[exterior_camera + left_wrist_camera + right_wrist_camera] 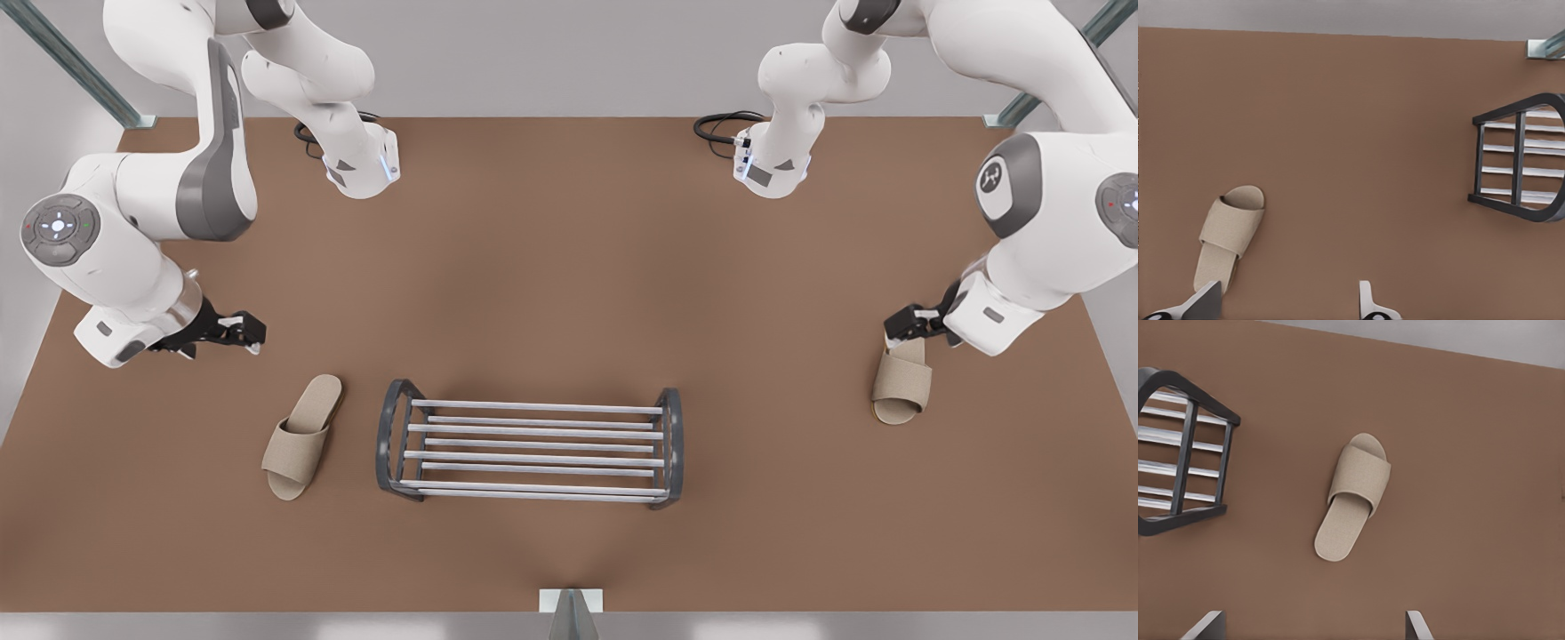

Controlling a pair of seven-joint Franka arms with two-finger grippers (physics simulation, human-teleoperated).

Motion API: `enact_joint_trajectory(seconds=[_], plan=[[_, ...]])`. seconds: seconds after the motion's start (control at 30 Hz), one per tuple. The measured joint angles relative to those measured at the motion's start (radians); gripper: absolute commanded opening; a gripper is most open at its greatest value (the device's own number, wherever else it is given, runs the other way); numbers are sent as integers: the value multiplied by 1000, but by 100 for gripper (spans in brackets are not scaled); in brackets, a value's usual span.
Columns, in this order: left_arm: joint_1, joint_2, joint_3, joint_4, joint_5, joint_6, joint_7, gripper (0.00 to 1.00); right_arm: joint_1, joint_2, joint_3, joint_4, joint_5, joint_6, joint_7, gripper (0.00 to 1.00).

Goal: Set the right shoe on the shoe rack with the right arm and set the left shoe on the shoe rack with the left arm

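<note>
A flat brown matte tabletop (569, 267) spans the scene. Pale grey metal frame posts (80, 71) stand at its far corners. Two black coiled cables (720, 124) lie near the far edge. A small grey bracket (571, 604) sits at the near edge.

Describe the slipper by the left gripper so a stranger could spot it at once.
On the brown table, start at the shoe rack. The left shoe lies well off its end at the front view's right. Its twin, the right shoe, lies near the other end, the right gripper short of it; this one has the left gripper over its heel.
</note>
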Motion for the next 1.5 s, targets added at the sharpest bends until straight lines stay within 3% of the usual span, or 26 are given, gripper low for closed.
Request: enact_joint_trajectory(seconds=[0.1, 0.23, 0.37, 0.5, 0.63, 0.83, 0.93, 1.13, 1.5], plan=[[-9, -10, 19, -42, -15, 37, 1, 100, 1, -2, 2, -11, -3, 13, -13, 100], [-13, -64, 257, -260, -288, 129, 22, 100, -2, -36, 55, -155, -8, 63, -30, 100], [20, -74, 467, -592, -682, 249, 154, 100, 9, -59, 152, -319, -143, 167, -42, 100], [-3, -68, 583, -838, -994, 368, 379, 100, 20, -77, 187, -527, -430, 363, -36, 100], [6, -61, 684, -964, -1142, 432, 632, 100, 20, -21, 190, -656, -998, 548, 44, 100], [13, 5, 729, -1057, -1342, 483, 1019, 100, -2, 100, 179, -694, -1686, 688, 253, 100], [33, 35, 748, -1078, -1403, 491, 1190, 100, -28, 147, 174, -701, -1873, 718, 369, 100], [41, 68, 751, -1124, -1589, 462, 1433, 100, -35, 175, 139, -707, -2071, 746, 566, 100], [42, 116, 693, -1119, -1766, 426, 1577, 100, -47, 226, 116, -712, -2190, 705, 818, 100]])
